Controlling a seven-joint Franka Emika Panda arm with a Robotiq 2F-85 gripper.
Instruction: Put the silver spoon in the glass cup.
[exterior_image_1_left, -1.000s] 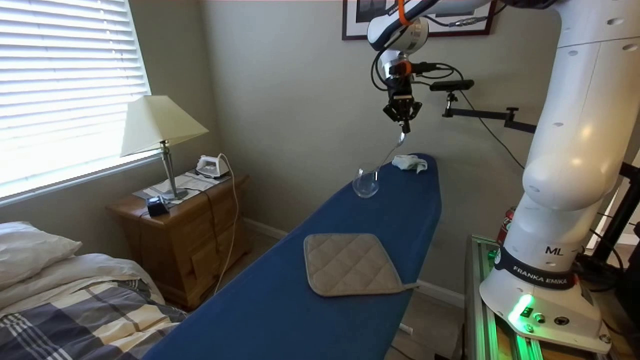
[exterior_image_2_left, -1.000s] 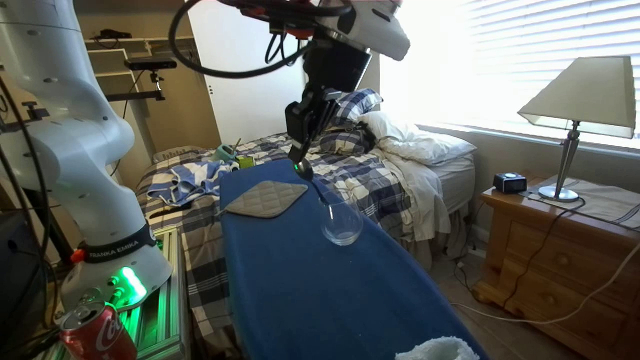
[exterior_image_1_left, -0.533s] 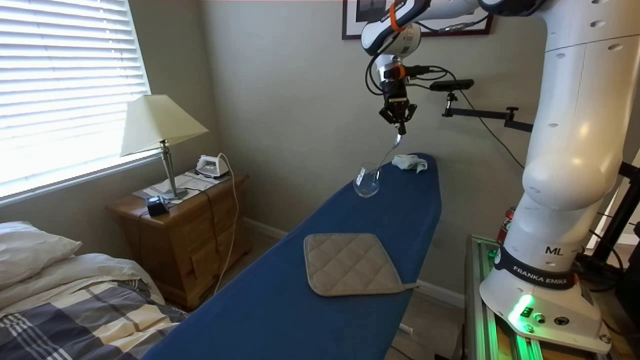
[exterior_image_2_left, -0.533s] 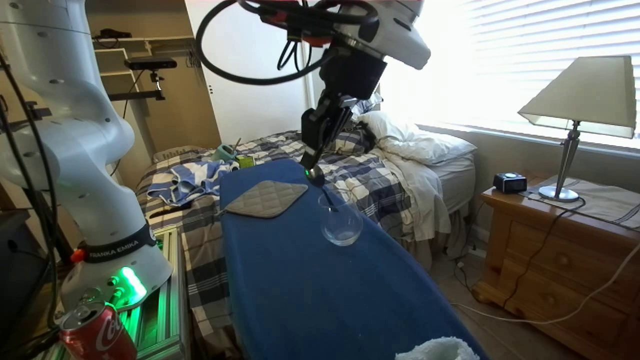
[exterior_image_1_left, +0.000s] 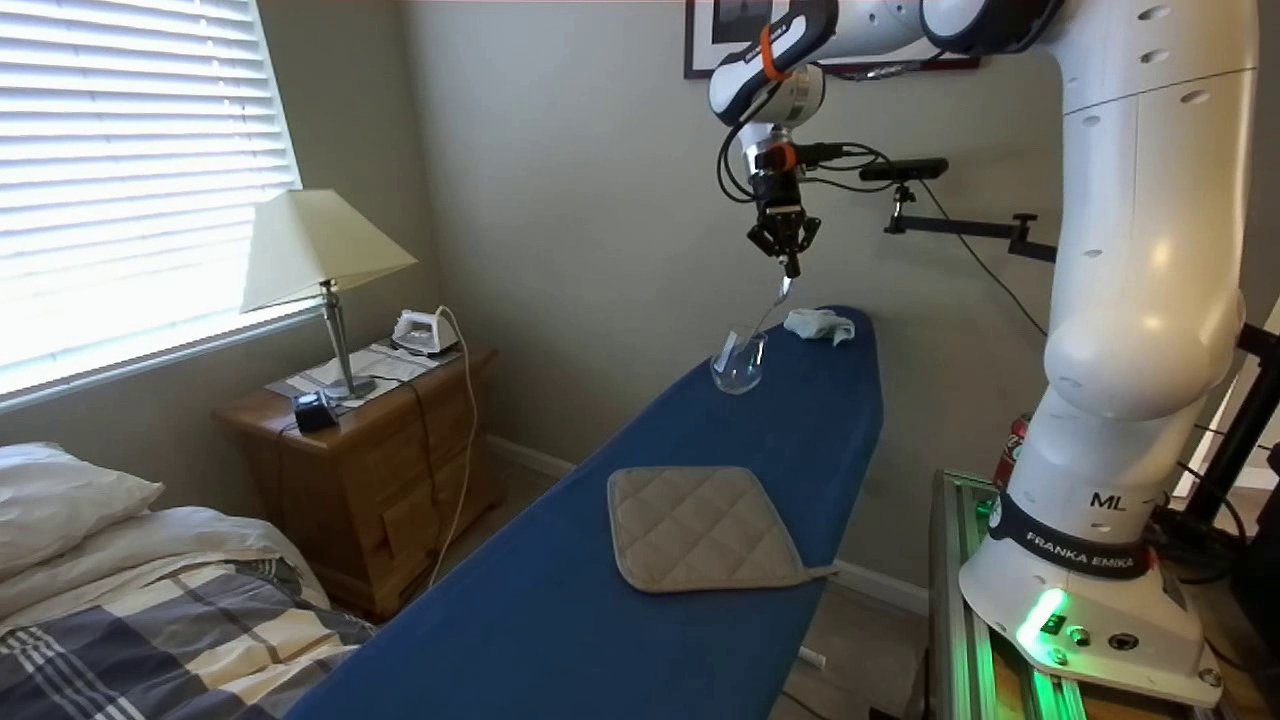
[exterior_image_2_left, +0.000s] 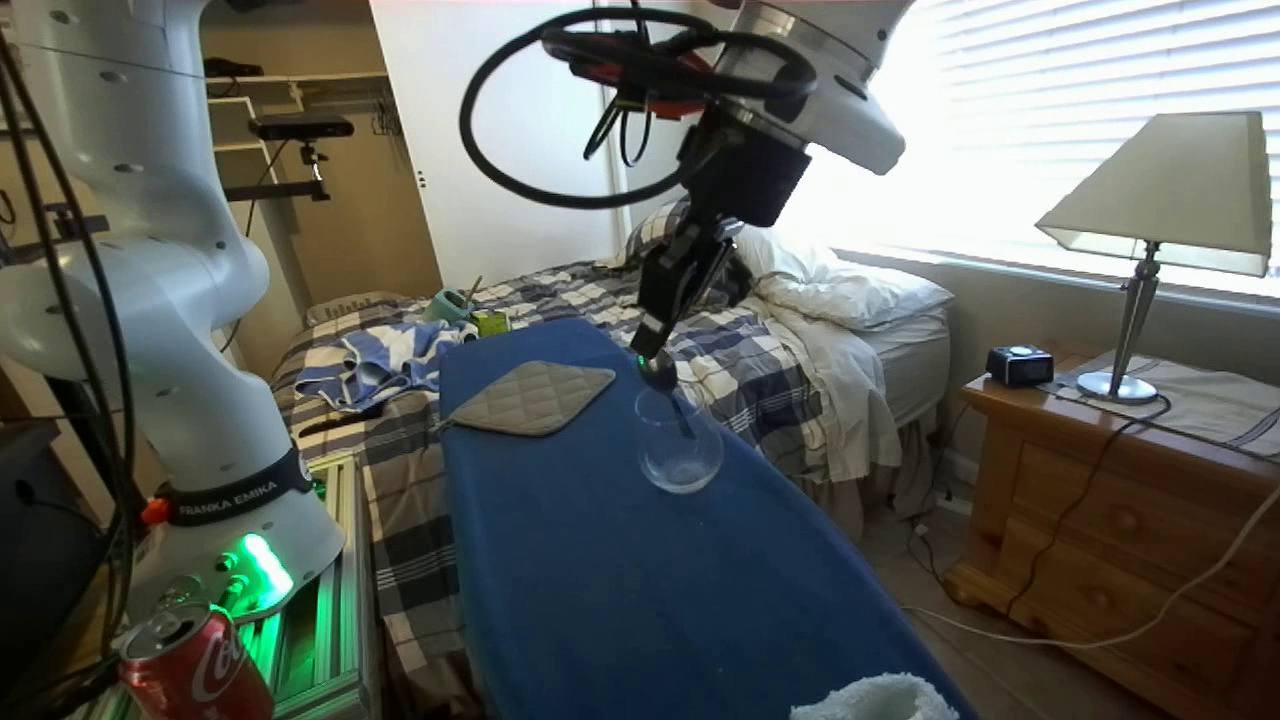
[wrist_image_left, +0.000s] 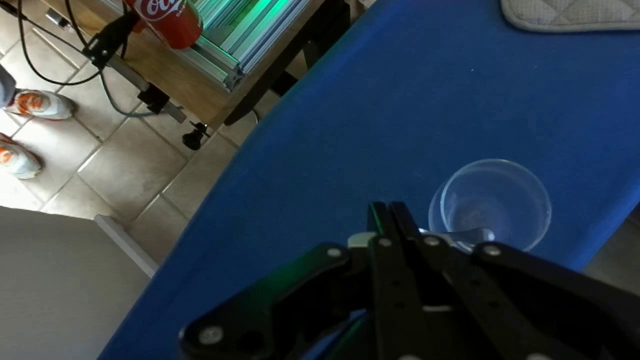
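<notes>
The silver spoon hangs tilted from my gripper, its handle pointing down; it shows in both exterior views (exterior_image_1_left: 768, 312) (exterior_image_2_left: 660, 373) and in the wrist view (wrist_image_left: 467, 235). My gripper (exterior_image_1_left: 790, 270) (exterior_image_2_left: 652, 345) (wrist_image_left: 389, 206) is shut on the spoon at its bowl end. The clear glass cup (exterior_image_1_left: 738, 370) (exterior_image_2_left: 683, 465) (wrist_image_left: 495, 200) stands upright on the blue ironing board (exterior_image_1_left: 560, 590). The handle's lower end overlaps the cup's opening in all views and appears to be inside the rim. The gripper is above and beside the cup. The fingers hide part of the spoon in the wrist view.
A tan quilted pad (exterior_image_1_left: 705, 530) (exterior_image_2_left: 535, 398) lies on the board. A pale whitish lump (exterior_image_1_left: 820, 326) (exterior_image_2_left: 880, 700) sits near the board's narrow end. A red can (exterior_image_2_left: 195, 665) stands by the robot base. A bed (exterior_image_2_left: 840, 300) and a nightstand (exterior_image_2_left: 1120, 500) flank the board.
The gripper has moved down and toward the cup with the spoon in it. The handle's end has gone lower, into the cup's outline. The cup shows little or no movement.
</notes>
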